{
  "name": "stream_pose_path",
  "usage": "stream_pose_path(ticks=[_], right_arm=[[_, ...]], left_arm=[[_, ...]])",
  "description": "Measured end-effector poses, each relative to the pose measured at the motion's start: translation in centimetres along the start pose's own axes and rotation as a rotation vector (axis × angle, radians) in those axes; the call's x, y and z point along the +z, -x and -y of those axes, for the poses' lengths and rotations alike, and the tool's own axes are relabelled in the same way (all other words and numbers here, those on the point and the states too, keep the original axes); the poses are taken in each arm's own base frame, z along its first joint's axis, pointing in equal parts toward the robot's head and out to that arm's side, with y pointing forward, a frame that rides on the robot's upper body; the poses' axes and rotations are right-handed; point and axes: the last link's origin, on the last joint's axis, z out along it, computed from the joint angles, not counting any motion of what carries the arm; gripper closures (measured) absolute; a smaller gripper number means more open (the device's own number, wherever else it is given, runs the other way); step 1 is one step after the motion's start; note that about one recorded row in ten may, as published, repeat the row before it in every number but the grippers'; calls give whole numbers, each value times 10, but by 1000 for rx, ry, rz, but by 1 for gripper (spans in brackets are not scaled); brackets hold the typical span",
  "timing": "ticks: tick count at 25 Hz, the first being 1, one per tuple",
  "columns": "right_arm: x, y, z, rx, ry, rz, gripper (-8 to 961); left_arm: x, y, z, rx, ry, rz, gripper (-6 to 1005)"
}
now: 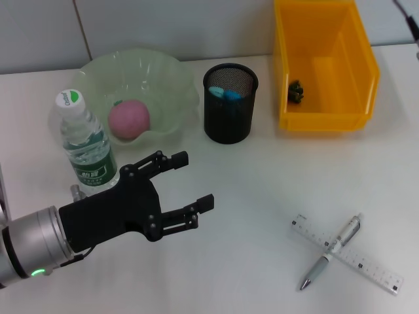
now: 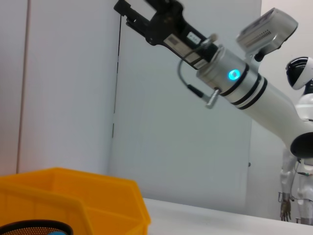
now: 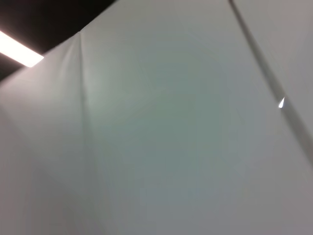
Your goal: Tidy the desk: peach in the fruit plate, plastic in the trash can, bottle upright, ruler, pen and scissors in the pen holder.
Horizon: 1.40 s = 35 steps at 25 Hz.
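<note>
The pink peach (image 1: pixel 129 118) lies in the pale green fruit plate (image 1: pixel 171 78). To its left the water bottle (image 1: pixel 85 140) stands upright. My left gripper (image 1: pixel 196 180) hovers open and empty just right of the bottle. The black mesh pen holder (image 1: pixel 229 121) holds blue-handled scissors (image 1: pixel 224 93). A dark scrap of plastic (image 1: pixel 296 91) sits in the yellow trash can (image 1: pixel 324 114). The pen (image 1: pixel 330 252) lies across the clear ruler (image 1: pixel 366 265) at the front right. My right gripper (image 2: pixel 142 12) is raised high in the left wrist view.
The left wrist view shows the yellow bin's corner (image 2: pixel 73 196), the pen holder's rim (image 2: pixel 34 227) and a white robot (image 2: pixel 298 147) standing far off. The right wrist view shows only a wall and ceiling.
</note>
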Motion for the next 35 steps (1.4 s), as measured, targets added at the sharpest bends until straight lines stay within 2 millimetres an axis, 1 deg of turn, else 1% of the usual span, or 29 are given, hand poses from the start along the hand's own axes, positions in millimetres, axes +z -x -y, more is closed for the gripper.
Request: stream_pose_path(ticks=[1, 4, 5, 6, 9, 10, 11, 15, 17, 18, 19, 21, 24, 25, 26, 28, 30, 32, 34, 35], right_arm=[[0, 0, 0, 0, 0, 0, 259], [-12, 3, -4, 165, 117, -109, 224], [-20, 3, -8, 236, 186, -195, 215], [-20, 3, -8, 236, 186, -195, 205], [-33, 1, -12, 324, 263, -371, 196], [-43, 2, -14, 349, 294, -479, 196], [-43, 2, -14, 349, 294, -479, 196], [-61, 5, -17, 345, 337, -679, 198], [-69, 5, -17, 336, 347, -797, 198], [-76, 5, -17, 321, 357, -923, 198], [-76, 5, -17, 321, 357, -923, 199], [-84, 5, -18, 305, 390, -1066, 199], [-88, 7, -21, 287, 436, -1216, 200], [-86, 8, -19, 268, 421, -1327, 200], [-86, 8, -19, 268, 421, -1327, 200], [-82, 8, -16, 248, 387, -1428, 201], [-74, 8, -15, 221, 348, -1545, 201], [-71, 7, -14, 212, 333, -1573, 201], [-61, 4, -16, 185, 297, -1637, 201], [-55, -2, -19, 155, 273, -1711, 201]], left_arm=[[0, 0, 0, 0, 0, 0, 149], [0, 0, 0, 5, 6, 3, 150], [0, 0, 0, 8, 7, 3, 150], [1, 0, 0, 11, 8, 4, 150], [1, 0, 1, 16, 5, 7, 150], [1, 0, 1, 17, 3, 8, 150], [1, 0, 1, 18, 2, 9, 149], [3, 0, 2, 21, 1, 17, 149], [3, 1, 2, 20, 6, 22, 150], [3, 2, 1, 17, 12, 26, 150], [3, 2, 1, 15, 15, 29, 150], [3, 3, -1, 12, 32, 44, 150], [5, 4, -3, 11, 71, 80, 150], [6, 4, -4, 14, 94, 102, 150], [6, 5, -5, 16, 111, 122, 150], [7, 6, -7, 23, 138, 153, 150], [6, 5, -7, 27, 157, 177, 149], [3, 4, -6, 33, 163, 187, 149], [-1, 2, -3, 39, 165, 196, 149], [-6, 2, 0, 51, 173, 219, 149]])
